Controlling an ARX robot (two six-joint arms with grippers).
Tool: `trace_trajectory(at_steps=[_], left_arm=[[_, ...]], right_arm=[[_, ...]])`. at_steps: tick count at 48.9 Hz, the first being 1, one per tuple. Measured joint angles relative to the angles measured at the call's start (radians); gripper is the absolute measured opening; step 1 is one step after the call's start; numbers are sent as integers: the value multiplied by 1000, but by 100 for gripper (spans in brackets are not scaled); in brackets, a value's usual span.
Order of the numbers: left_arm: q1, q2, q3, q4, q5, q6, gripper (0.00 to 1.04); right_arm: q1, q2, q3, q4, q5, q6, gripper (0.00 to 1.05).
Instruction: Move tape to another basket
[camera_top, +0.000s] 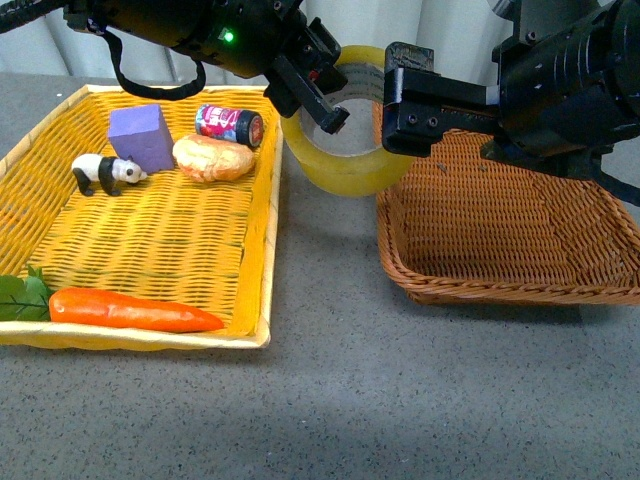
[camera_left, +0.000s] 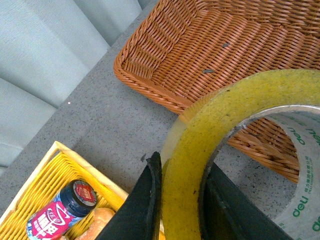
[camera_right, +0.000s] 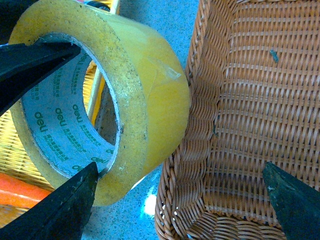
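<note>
The tape (camera_top: 345, 165) is a wide translucent yellow roll with a white printed core. It hangs above the grey table in the gap between the two baskets. My left gripper (camera_top: 322, 108) is shut on its wall, one finger inside the core and one outside, as the left wrist view shows on the tape (camera_left: 190, 165). The brown wicker basket (camera_top: 560, 290) lies to the right, holding nothing that I can see. My right gripper (camera_top: 400, 100) is open above the basket's near-left rim, close beside the tape (camera_right: 145, 95). Its fingers span the tape's right wall.
The yellow woven basket (camera_top: 262, 230) on the left holds a purple block (camera_top: 142, 135), a toy panda (camera_top: 105, 172), a bread roll (camera_top: 213, 157), a pink can (camera_top: 228, 123), a carrot (camera_top: 130, 310) and green leaves (camera_top: 20, 295). Pale curtains hang behind the table.
</note>
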Motion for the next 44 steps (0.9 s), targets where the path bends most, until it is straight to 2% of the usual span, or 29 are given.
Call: trace_trajectory(at_steps=[13,24,28,35,44], left_arm=[[0,0,0,0,1,0,17],[-4,0,0,0,1,-2,17],[-5,0,0,0,-2,-2,17],[-11,0,0,0,-22,-16,17],[-13,0,0,1,-24,-31,17]], right_arm=[[-27,98,74,22,-58,45,94],[-39,100,86,33,-114,76,52],[-38,100,86,35,-113,80,42],[-33,100,87,41,-90,99,30],[-33,103,87,49,-80,116,26]])
